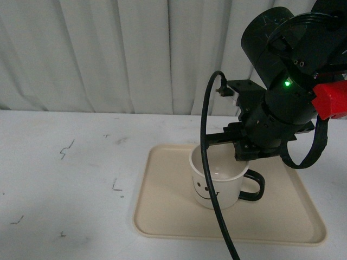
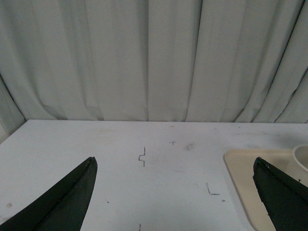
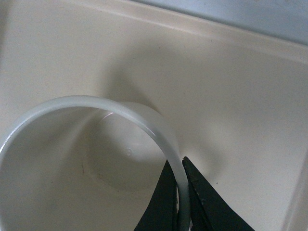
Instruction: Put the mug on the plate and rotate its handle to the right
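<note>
The round white mug (image 1: pixel 217 181) stands on the flat beige plate (image 1: pixel 162 216), its glossy black loop handle (image 1: pixel 255 187) pointing right. The right gripper (image 3: pixel 177 166) pinches the mug's thin rim between its jaws. The left gripper (image 2: pixel 174 161), jaws gaping wide, hangs above the scuffed white surface (image 1: pixel 65 179).

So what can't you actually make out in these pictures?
Right wrist view: the right claw pinches the mug rim; handle and smiley face fall outside the frame.
Front view: that claw hides behind its own arm; a cable crosses the face.
Left wrist view: the left claw's finger and the frame edge cut off the mug.
</note>
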